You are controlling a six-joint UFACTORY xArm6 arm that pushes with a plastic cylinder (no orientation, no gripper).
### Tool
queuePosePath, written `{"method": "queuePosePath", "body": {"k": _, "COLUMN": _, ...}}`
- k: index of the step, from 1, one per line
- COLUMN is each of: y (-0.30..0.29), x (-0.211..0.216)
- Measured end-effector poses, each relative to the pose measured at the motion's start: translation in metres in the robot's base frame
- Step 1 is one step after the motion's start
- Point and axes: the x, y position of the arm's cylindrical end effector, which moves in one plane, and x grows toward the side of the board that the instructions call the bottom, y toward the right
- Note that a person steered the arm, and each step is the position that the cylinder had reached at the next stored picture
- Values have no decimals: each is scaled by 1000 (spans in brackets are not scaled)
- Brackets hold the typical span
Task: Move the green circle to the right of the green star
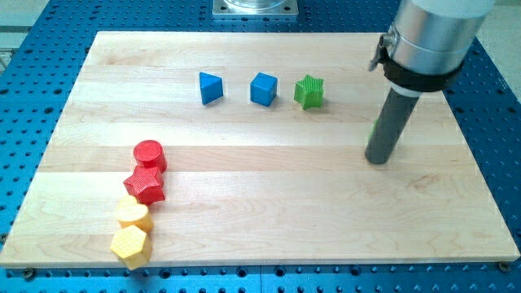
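mostly hidden, green circle (374,128) peeks beside my tip (378,158); green star (309,91) left; no pincer shows.

Reaching down from the view's top right, slightly tilted; my tip (378,159) planted on the worktop (269,203), silver housing above the dark rod.

Green star (309,92), blue cube (263,89)
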Motion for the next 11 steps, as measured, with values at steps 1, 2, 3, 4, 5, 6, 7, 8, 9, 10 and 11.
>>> {"method": "queuePosePath", "body": {"k": 1, "y": 1, "x": 29}}
{"method": "queuePosePath", "body": {"k": 2, "y": 13, "x": -15}}
{"method": "queuePosePath", "body": {"k": 3, "y": 23, "x": -70}}
{"method": "queuePosePath", "body": {"k": 4, "y": 17, "x": -70}}
{"method": "queuePosePath", "body": {"k": 5, "y": 33, "x": -49}}
{"method": "queuePosePath", "body": {"k": 6, "y": 81, "x": -71}}
{"method": "queuePosePath", "body": {"k": 7, "y": 86, "x": -93}}
{"method": "queuePosePath", "body": {"k": 8, "y": 56, "x": -94}}
{"method": "queuePosePath", "body": {"k": 9, "y": 36, "x": -94}}
{"method": "queuePosePath", "body": {"k": 10, "y": 32, "x": -88}}
{"method": "queuePosePath", "body": {"k": 11, "y": 90, "x": -78}}
